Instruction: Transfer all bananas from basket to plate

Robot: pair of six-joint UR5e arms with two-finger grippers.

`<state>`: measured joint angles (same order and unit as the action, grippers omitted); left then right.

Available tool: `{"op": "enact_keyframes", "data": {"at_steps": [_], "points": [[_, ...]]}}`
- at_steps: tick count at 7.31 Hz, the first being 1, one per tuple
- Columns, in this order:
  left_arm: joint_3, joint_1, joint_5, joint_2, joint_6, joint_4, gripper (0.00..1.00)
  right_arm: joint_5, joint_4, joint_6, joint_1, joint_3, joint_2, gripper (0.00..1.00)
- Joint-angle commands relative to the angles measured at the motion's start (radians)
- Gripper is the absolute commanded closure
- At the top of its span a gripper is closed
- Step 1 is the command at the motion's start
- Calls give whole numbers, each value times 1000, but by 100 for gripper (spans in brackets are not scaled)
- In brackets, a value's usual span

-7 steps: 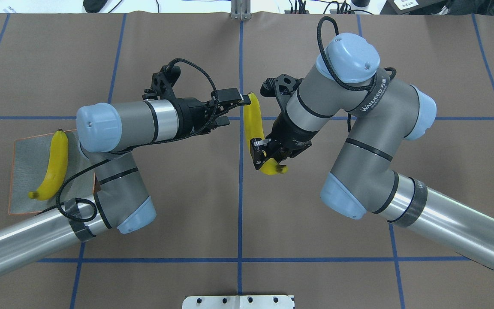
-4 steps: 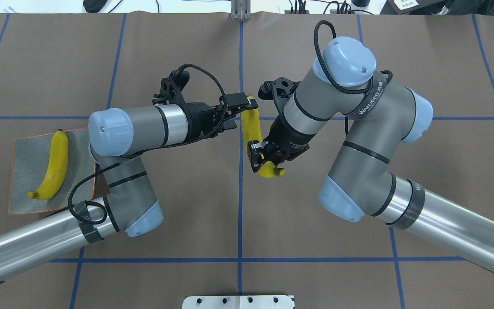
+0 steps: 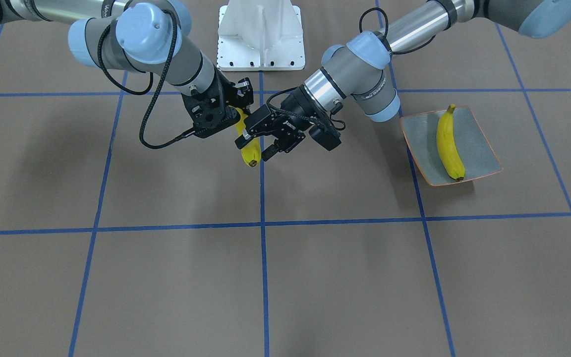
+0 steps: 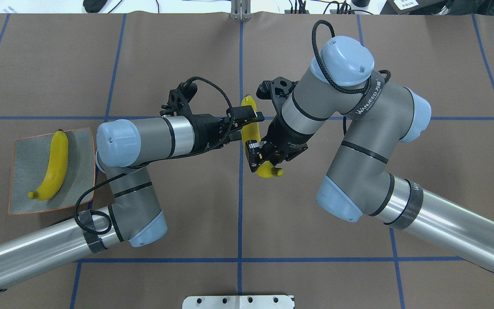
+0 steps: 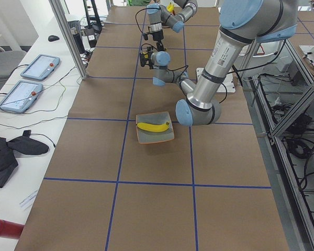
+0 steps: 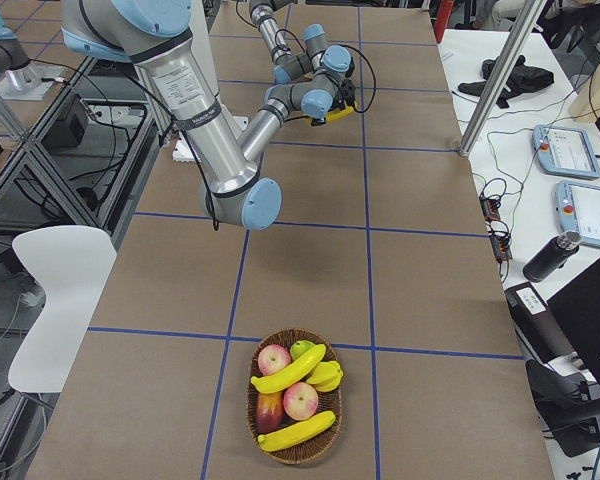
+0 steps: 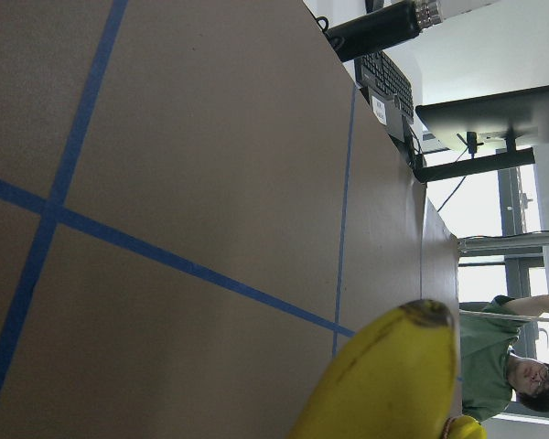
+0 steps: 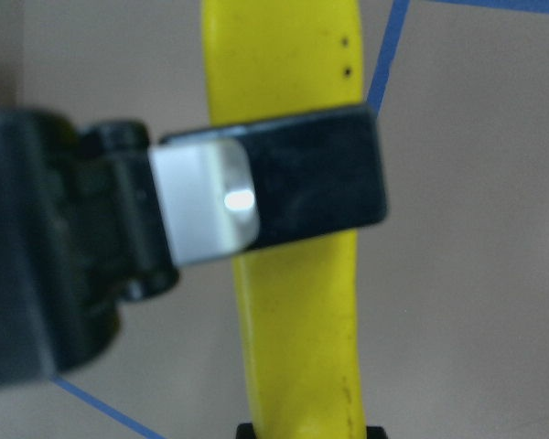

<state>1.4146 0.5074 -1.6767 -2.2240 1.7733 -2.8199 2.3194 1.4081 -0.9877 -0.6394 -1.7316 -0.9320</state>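
Left gripper [image 3: 252, 150] has slid right, its spread jaws now astride the far end of the held banana [image 4: 252, 134].
Overhead, the plate [image 4: 24, 197] carries a lone banana [image 4: 54, 165], bare room beside it; the right gripper [image 4: 259, 159] pinches the held banana's near end. Only the right-side view shows the basket [image 6: 298, 455], more bananas [image 6: 288, 372] inside.
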Motion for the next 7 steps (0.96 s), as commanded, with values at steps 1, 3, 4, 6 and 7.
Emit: {"op": "enact_keyframes", "data": {"at_steps": [1, 3, 4, 6, 7], "points": [[4, -10, 0, 0, 2, -1, 0, 0, 0, 0, 0, 1, 1, 100], [4, -26, 0, 1, 2, -1, 10, 0, -1, 0, 0, 1, -1, 100], [3, -33, 0, 1, 2, -1, 18, 0, -1, 0, 0, 1, -1, 100], [4, -35, 0, 4, 2, -1, 36, 0, -1, 1, 0, 1, -1, 100], [7, -35, -2, 4, 3, -1, 57, 0, -1, 0, 0, 6, 1, 100]]}}
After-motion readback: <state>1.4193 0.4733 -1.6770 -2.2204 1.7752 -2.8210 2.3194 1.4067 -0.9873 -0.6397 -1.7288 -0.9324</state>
